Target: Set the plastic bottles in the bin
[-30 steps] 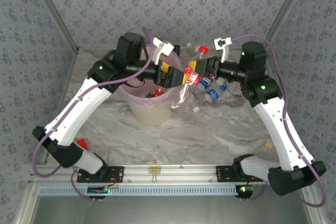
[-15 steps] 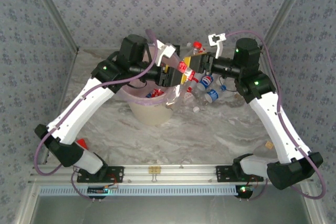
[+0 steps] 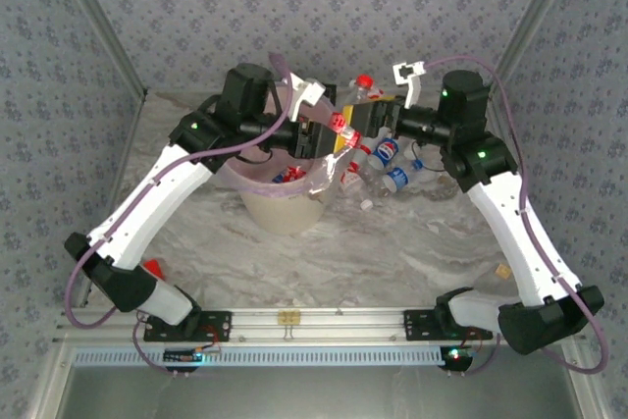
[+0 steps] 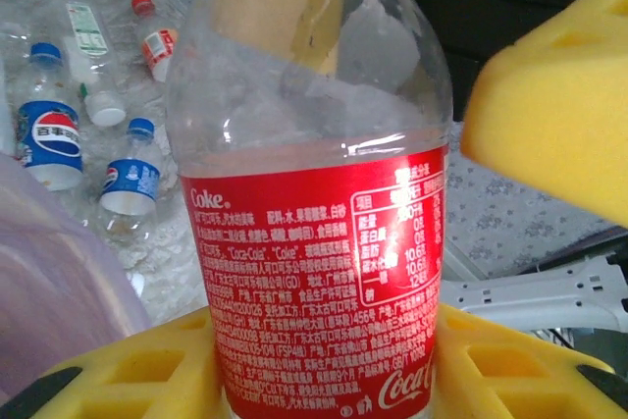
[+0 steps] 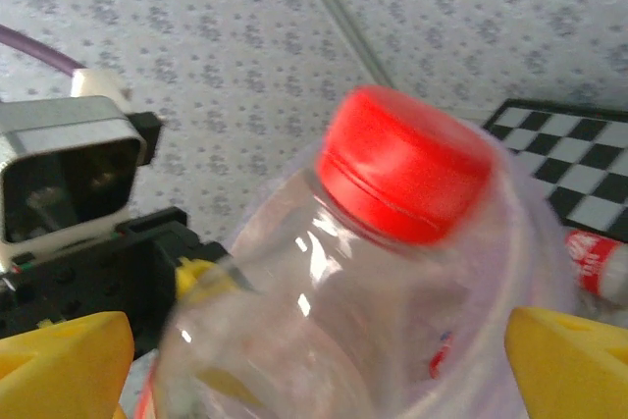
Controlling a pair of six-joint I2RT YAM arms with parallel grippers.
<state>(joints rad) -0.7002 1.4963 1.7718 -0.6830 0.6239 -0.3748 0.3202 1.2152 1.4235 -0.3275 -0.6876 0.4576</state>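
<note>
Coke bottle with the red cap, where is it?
The Coke bottle sits centre back in the top view, gripped by the left end effector over the right rim of the bin.

Red-labelled Coke bottle [image 4: 314,272] clamped between yellow claw pads [image 4: 186,352]

The red-labelled bottle [image 4: 314,272] is cut off top and bottom in the left wrist view, its fine print seemingly readable.

Marbled tabletop [image 3: 392,242]; patterned walls [image 3: 343,7]; checkerboard [image 5: 579,169]
</note>
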